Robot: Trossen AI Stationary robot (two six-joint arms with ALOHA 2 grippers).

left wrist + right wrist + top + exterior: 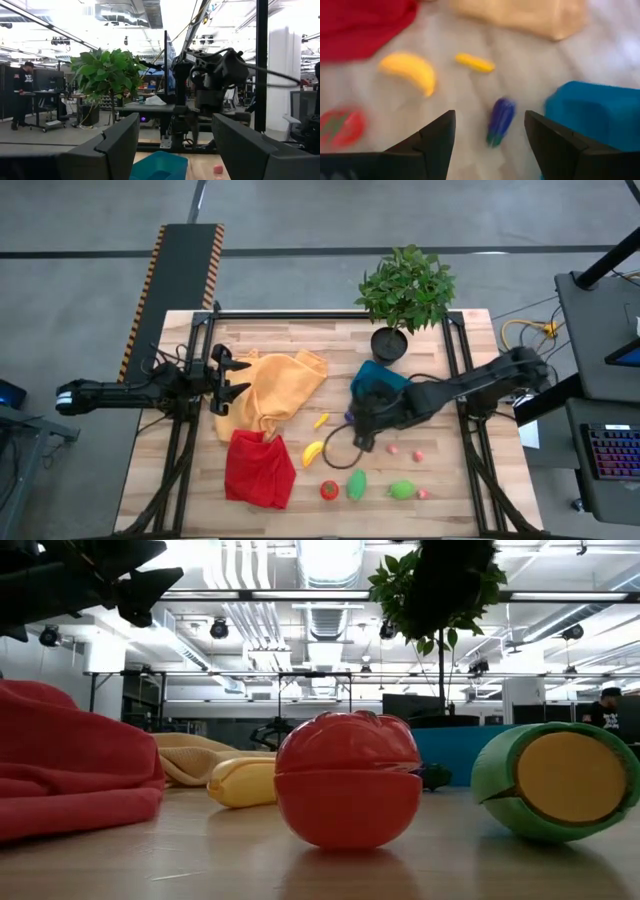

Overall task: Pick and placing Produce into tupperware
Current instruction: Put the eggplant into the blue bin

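From overhead, the right gripper point(360, 423) hung over the middle of the wooden table point(440, 500), its jaws apart, with the teal tupperware point(375, 376) just beside it at 12 o'clock and the potted plant point(405, 292) farther off in that direction. The banana point(313, 452) lay at 8 o'clock from that gripper, the small yellow piece point(321, 420) at 9 o'clock, and the tomato point(329, 490), a green piece point(356, 484) and a second green piece point(401, 489) formed a row near the table's 6 o'clock edge, small pink pieces point(418, 454) scattered at 4 o'clock. The left gripper point(228, 378) waited at the table's 9 o'clock side, jaws apart, beside the orange cloth point(275, 390), the red cloth point(259, 468) at its 5 o'clock. At table height, the tomato point(348, 778) sat in the foreground, the banana point(241, 783) at its 9 o'clock and a cut green piece point(557, 780) at 3 o'clock. The left wrist camera showed the tupperware point(160, 166) between its spread fingers point(120, 142). The right wrist camera showed the purple eggplant point(500, 120) between that gripper's parted fingers point(437, 137), untouched, just beside the tupperware point(592, 110).
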